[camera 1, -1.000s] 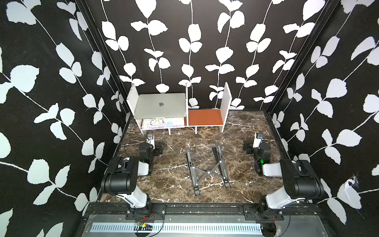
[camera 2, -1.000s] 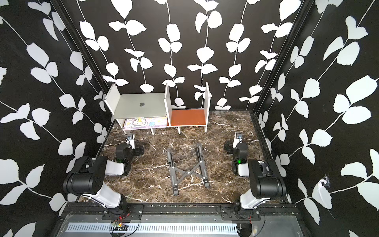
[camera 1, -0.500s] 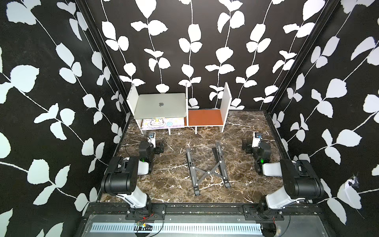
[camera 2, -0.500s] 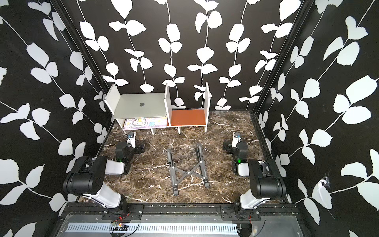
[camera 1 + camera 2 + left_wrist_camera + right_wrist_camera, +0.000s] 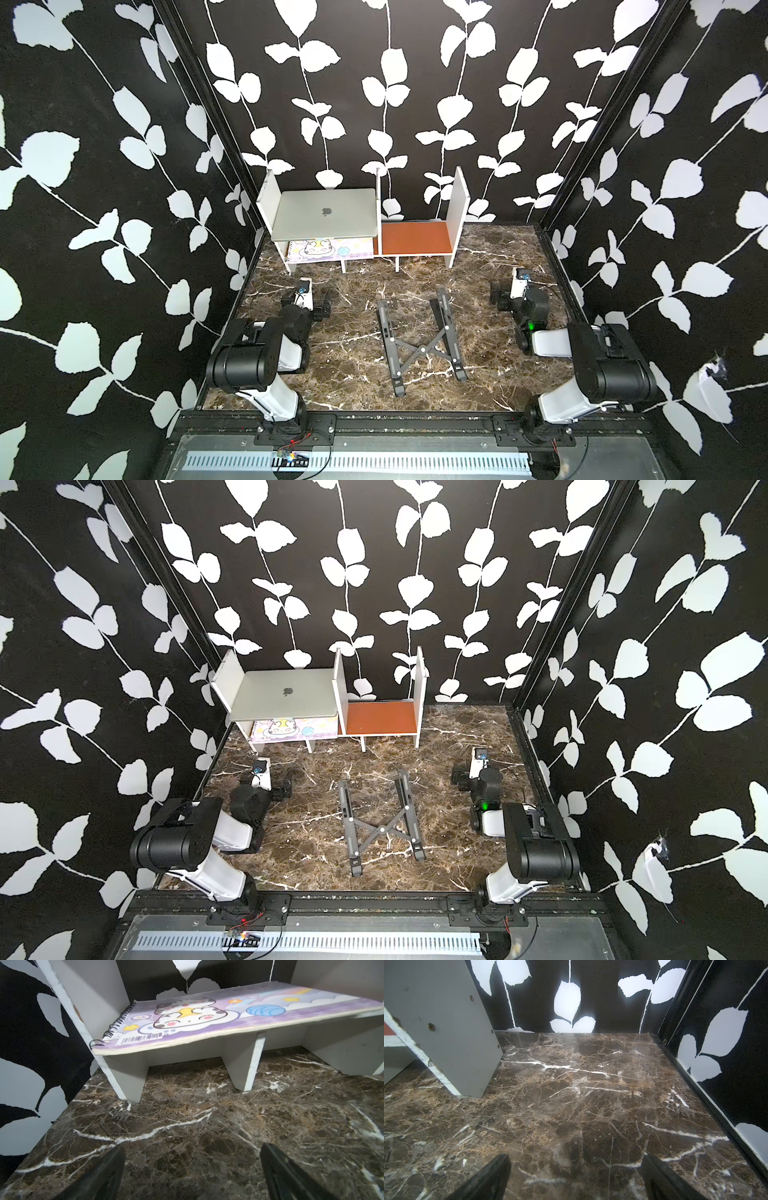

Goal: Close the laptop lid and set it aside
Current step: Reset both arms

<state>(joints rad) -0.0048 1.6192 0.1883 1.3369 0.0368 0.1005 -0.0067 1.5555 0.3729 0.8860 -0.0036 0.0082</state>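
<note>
place: robot test booth | cue: leaf-print walls, marble tabletop

**Left wrist camera: notebook on low shelf, fingers spread**

A pastel purple spiral-bound notebook with a cartoon cat and a blue yarn ball on its cover lies flat on the low white board shelf, with its wire binding toward the left. There is a barcode sticker at its near left corner. The shelf legs stand on the brown white-veined marble tabletop. Black wallpaper with white leaves covers the left and far sides. On the near side, the left gripper is over bare marble. Its two black fingers are spread wide with nothing between them.
</note>
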